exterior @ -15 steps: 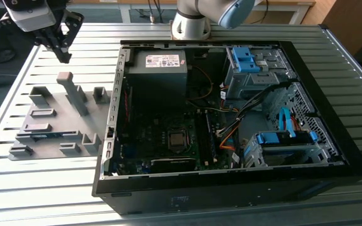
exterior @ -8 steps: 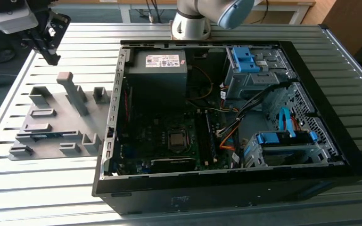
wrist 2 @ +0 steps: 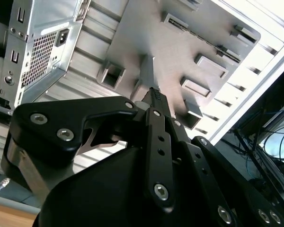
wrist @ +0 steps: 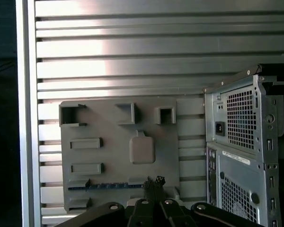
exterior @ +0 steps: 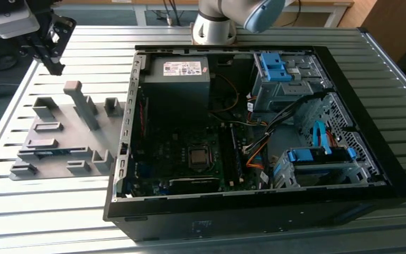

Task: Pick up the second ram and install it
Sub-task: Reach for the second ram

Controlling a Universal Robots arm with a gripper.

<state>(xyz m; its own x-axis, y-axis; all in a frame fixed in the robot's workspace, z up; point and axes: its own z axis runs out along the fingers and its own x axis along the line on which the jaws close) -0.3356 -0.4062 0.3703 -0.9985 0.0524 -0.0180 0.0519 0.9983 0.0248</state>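
The second ram (exterior: 50,153) is a slim blue-green strip standing on edge in a slot of the grey fixture plate (exterior: 76,151), on the exterior view's left beside the computer case. It appears in the first wrist view as a blue strip (wrist: 108,185) and in the second wrist view as a thin dark line (wrist 2: 201,38). My gripper (exterior: 56,69) hangs above the table beyond the plate's far end, well apart from the ram. Its black fingers are shut with nothing between them in both wrist views (wrist: 154,181) (wrist 2: 154,96).
The open black computer case (exterior: 393,174) lies on the slatted metal table (exterior: 48,222), with the motherboard (exterior: 188,153), power supply (exterior: 177,71) and blue drive bays (exterior: 316,159) exposed. A tall grey post (exterior: 84,108) and several blocks rise from the fixture plate.
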